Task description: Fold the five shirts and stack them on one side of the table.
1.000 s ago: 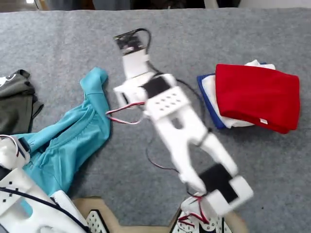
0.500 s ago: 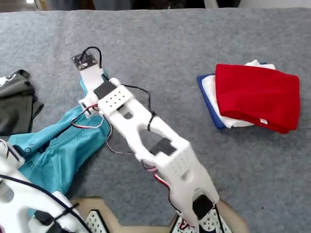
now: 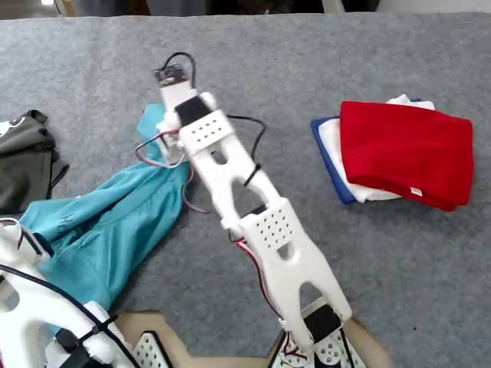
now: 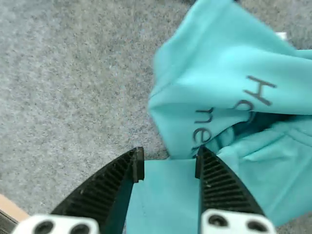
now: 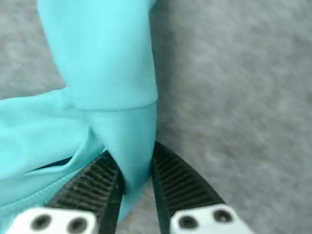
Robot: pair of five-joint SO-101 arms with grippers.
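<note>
**A:** Where is the shirt being worked on?

**B:** A teal shirt [image 3: 115,222] lies crumpled on the left of the grey tabletop [image 3: 307,61], with one sleeve reaching toward the middle. The right gripper [image 5: 132,153] has its jaws closed on a fold of that sleeve, or so it seems, since cloth fills the gap. The left gripper [image 4: 169,158] sits over the shirt's near end with its jaws apart. Cloth lies between them, unpinched.

**A:** And the others?

**B:** A folded red shirt [image 3: 406,153] tops a white shirt [image 3: 334,146] and a blue shirt [image 3: 318,132], stacked on the right. A dark grey shirt [image 3: 27,157] lies unfolded at the left edge.

**A:** What could go wrong?

**B:** With only one end held, a pull would likely drag the whole shirt instead of spreading it. The narrow pinch of sleeve could also slip free. The arm's loose wires [image 3: 157,153] hang over the fabric and might snag.
</note>
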